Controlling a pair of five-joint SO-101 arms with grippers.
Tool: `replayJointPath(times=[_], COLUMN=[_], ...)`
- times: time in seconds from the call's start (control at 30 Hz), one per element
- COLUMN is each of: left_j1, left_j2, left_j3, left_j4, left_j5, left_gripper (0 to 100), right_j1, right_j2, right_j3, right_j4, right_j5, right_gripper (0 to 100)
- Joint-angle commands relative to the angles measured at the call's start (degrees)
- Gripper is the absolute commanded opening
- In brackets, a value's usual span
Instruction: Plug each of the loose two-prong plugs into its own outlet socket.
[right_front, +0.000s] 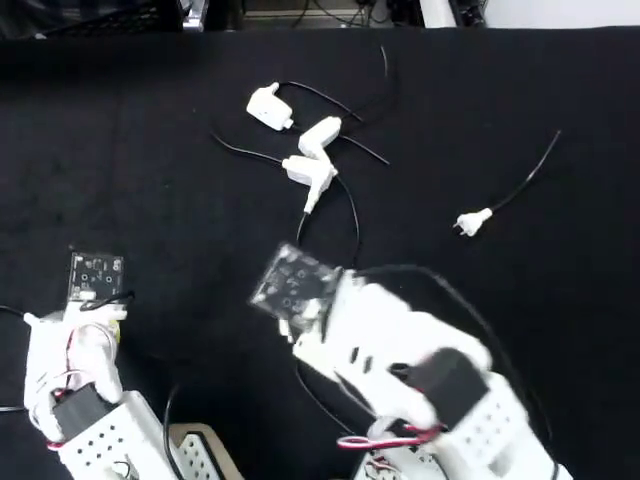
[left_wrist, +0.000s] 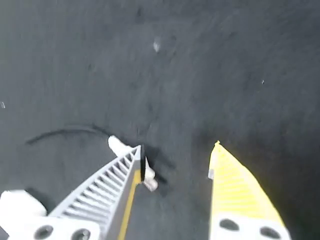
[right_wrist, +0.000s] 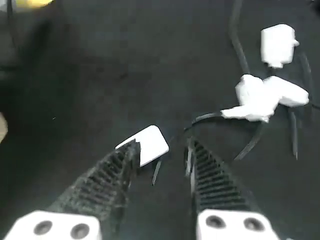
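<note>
Plainly the risk lies with the right gripper (right_wrist: 162, 145). Its fingers stand apart with a white block (right_wrist: 149, 144) well below them, and closing off-centre once down there could flick the block aside instead of catching it. The left gripper (left_wrist: 176, 147) is spread too, with a small white plug (left_wrist: 120, 146) against its grey finger, and a sideways nudge would likely push it away. On the black bench (right_front: 150, 180) another loose plug (right_front: 473, 221) lies well apart from the cluster of white sockets (right_front: 303, 168). Whether any socket already holds prongs cannot be told.
</note>
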Motion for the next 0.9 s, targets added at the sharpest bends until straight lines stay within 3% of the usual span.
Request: replayJointPath(times=[0.0,0.13,0.33,0.6,0.87], left_j1=[-1.4,-1.4,-1.4,-1.4,-1.7], left_j2=[-0.3,-0.3,-0.4,-0.4,-0.4], left_j3=[1.1,1.1,1.1,1.1,1.1], left_j4=[6.1,7.7,9.3,9.5,9.8], left_j5=[0.7,1.0,7.4,7.6,7.6], left_gripper=[22,22,22,22,22], right_j1=[-3.1,-3.1,-3.1,-2.8,-2.6], right_j2=[-0.2,1.8,11.5,35.4,50.3], right_j3=[10.2,18.4,21.4,10.2,0.7], right_j4=[-8.6,-13.4,-20.7,-26.3,-26.2], right_j5=[-0.3,1.5,1.9,-5.1,-5.7], right_gripper=[14.9,14.9,14.9,14.9,14.5])
